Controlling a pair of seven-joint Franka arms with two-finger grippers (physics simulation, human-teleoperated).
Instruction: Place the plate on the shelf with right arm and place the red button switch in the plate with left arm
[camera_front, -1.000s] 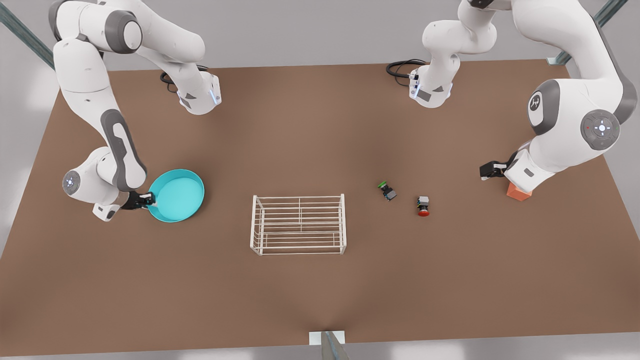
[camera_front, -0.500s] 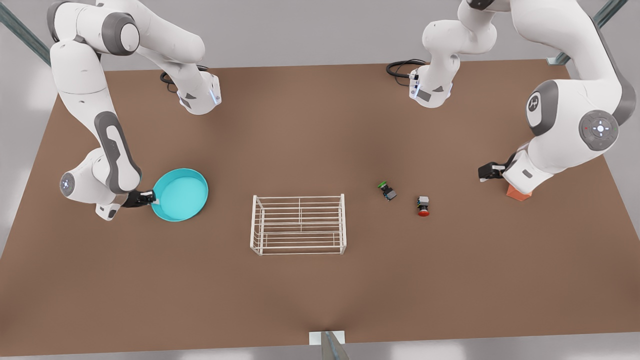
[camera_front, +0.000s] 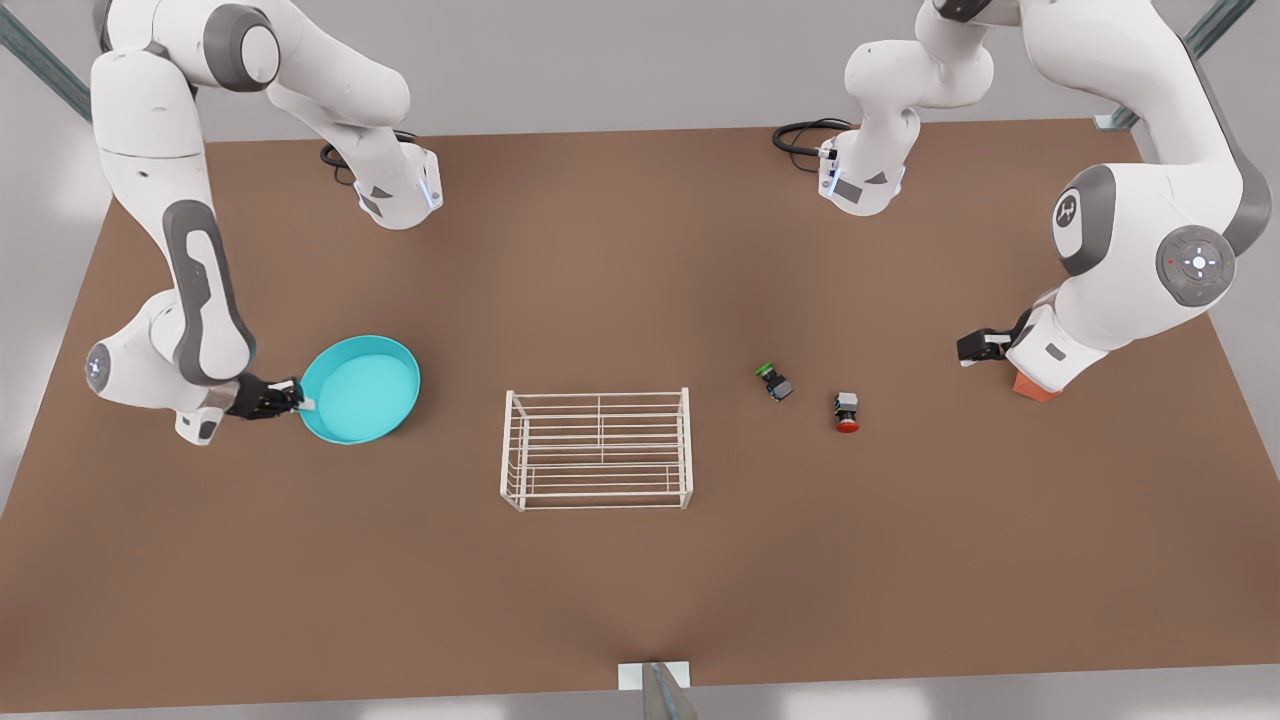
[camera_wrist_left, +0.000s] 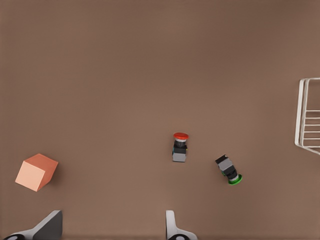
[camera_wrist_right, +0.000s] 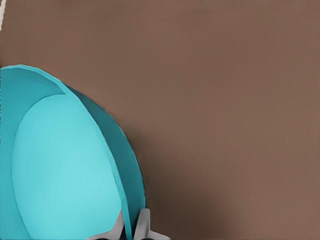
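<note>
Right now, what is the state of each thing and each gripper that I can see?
plate: gripped at its rim, not on the rack.
wire rack: upright, nothing on it.
red button switch: lying on its side, untouched.
green button switch: lying on its side.
orange cube: on the table.
right gripper: shut on the plate.
left gripper: open, waiting.

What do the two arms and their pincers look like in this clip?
Both arms are glossy white with grey joint bands and round grey end caps. The right pincer is black with pale fingertips; the left pincer is black too. A black cable coils beside one base, another beside the other. One grey cap bears a white logo.
</note>
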